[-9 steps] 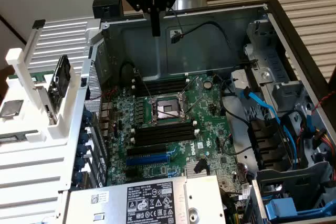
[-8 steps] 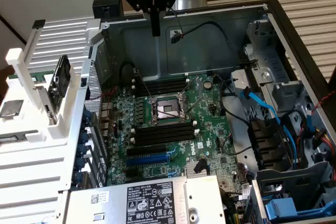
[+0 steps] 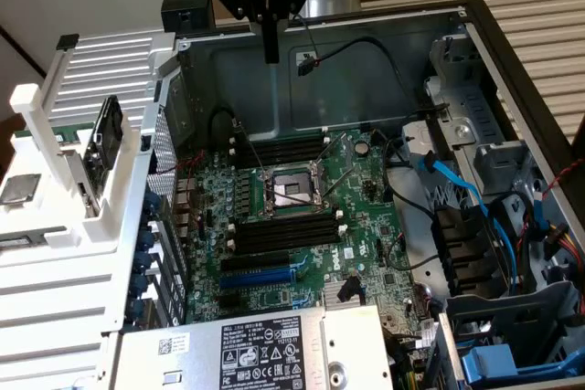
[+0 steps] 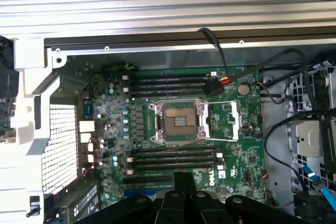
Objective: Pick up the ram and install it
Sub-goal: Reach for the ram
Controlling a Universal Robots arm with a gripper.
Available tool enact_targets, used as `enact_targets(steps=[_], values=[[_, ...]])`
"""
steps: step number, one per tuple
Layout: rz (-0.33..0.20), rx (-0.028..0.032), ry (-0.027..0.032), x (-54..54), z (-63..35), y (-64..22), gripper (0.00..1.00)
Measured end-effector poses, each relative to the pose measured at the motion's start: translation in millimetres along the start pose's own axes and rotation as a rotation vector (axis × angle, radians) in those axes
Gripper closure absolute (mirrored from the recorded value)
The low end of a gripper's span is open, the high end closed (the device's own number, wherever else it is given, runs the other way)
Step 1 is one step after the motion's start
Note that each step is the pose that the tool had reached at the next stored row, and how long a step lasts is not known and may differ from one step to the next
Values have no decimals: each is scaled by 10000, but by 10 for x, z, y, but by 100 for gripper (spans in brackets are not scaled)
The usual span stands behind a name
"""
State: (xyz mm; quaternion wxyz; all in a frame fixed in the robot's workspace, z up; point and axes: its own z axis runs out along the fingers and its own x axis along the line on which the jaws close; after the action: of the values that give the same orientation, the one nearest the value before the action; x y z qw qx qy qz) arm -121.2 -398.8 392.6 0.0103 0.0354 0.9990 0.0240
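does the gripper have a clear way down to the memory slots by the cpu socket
Mostly: the case stands open, the shut gripper hangs above the board, but a black cable connector hangs over one end of the upper memory slots.

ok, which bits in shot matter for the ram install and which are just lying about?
Job: long black plastic memory slots; black gripper, fingers shut, holding nothing.
Lying about: blue expansion slot; blue flat cables; silver labelled power supply; metal processor socket.
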Motion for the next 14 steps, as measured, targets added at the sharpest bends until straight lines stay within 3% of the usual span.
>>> enact_targets(steps=[5, 14], values=[[1, 0, -1, 8, 0, 0, 90], [-5, -8, -120, 335, -7, -15, 90]])
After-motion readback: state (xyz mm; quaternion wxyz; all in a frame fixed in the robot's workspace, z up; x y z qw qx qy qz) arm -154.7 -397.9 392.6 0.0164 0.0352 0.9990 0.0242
